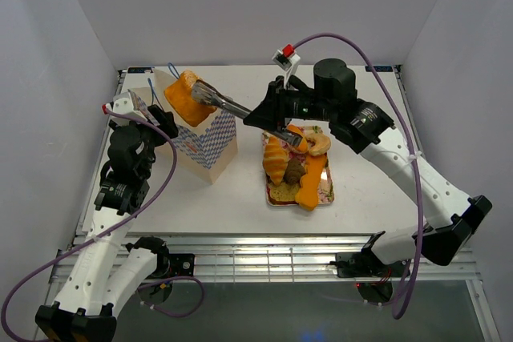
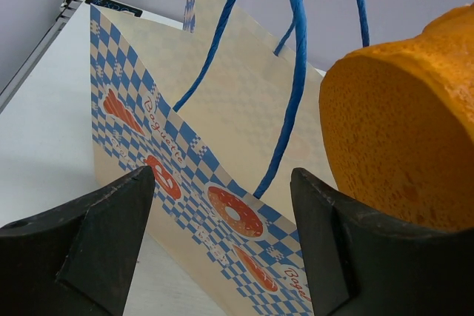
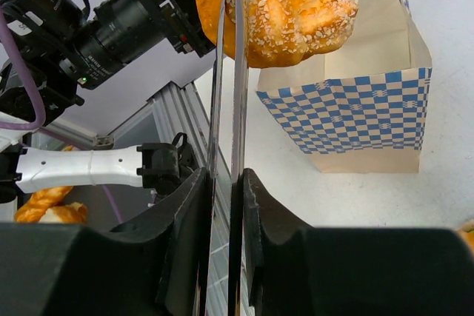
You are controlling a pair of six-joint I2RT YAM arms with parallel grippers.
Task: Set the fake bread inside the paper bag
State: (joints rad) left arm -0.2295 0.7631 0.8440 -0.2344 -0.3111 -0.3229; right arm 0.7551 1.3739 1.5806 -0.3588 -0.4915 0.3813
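Step in hand: carry-to-bag, near the drop. R gripper (image 3: 226, 183) is pinched narrow on a pair of metal tongs (image 3: 228, 72), and the tong tips clamp one pc of the fake bread, the orange loaf chunk (image 1: 188, 98). In the top view the chunk hangs over the open mouth of the paper bag (image 1: 212, 146), toward its far-right side, right of the blue string handles (image 2: 296, 72). It looks not yet inside, though I can't tell how high above the rim. L gripper (image 2: 222, 205) has its fingers spread wide, holding nothing, and sits just beside the bag's left side, facing the checkered panel. I can't tell if it touches the paper. The other bread pcs (image 1: 288, 162) lie piled on the floral tray (image 1: 327, 191), right of the bag. Next, as I judge it: ease the tongs lower so the chunk clears rim + handles, then relax R so the tongs spring apart. Risks: the chunk snags a handle or tips the bag, so L may need to steady the bag.
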